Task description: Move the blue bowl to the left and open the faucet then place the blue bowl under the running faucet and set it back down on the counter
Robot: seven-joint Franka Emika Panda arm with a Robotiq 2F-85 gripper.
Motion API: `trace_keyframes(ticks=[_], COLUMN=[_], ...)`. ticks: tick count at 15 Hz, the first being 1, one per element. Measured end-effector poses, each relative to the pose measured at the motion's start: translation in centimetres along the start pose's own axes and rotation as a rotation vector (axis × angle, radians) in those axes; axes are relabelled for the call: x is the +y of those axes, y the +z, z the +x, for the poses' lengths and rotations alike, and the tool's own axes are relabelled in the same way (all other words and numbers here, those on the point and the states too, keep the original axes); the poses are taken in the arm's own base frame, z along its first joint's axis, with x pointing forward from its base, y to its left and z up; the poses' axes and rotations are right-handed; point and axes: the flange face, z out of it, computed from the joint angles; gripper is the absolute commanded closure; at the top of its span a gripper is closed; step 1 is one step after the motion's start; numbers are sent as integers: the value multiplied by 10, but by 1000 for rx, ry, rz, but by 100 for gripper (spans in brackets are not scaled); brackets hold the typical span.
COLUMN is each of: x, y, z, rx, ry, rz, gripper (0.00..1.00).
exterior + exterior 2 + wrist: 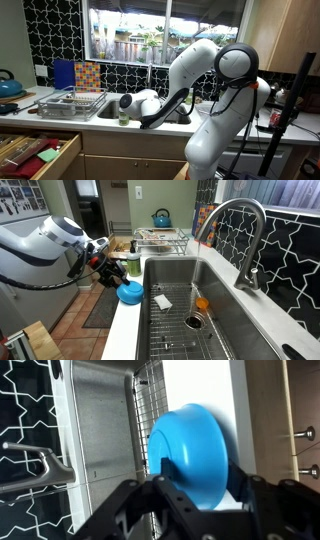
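The blue bowl (131, 293) sits on the narrow strip of desk (123, 332) along the front edge of the sink (172, 275), across the basin from the faucet (243, 235), which rises from the far side. The arm (45, 245) reaches in low from the room side, which puts the tool (114, 276) at the bowl's near rim rather than over its middle. In the wrist view the two dark fingers (166, 482) stand on either side of the bowl's near wall, still about half open and closing to hold the bowl by its edge. An edge grip suits a shallow round dish, whose body is too wide to span. The bowl still seems to rest on the desk, not lifted, so the step in hand looks like a later one, securing the bowl in order to place it under the faucet. Water shows at the spout, so opening the faucet is judged already done. A rim pinch leaves the bowl free to tip, so the lift calls for a slow, level start.
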Motion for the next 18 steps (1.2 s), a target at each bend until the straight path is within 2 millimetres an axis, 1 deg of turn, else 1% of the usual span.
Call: trace_keyframes(ticks=[7, 10, 13, 14, 16, 18], x=[2, 3, 10, 15, 27, 31], y=[-4, -7, -7, -6, 0, 1], z=[1, 3, 3, 2, -1, -3], rx=[15, 45, 79, 92, 99, 98], ry=[-4, -15, -25, -30, -23, -17], rz=[-14, -68, -154, -184, -217, -223], gripper=[72, 72, 72, 47, 47, 47])
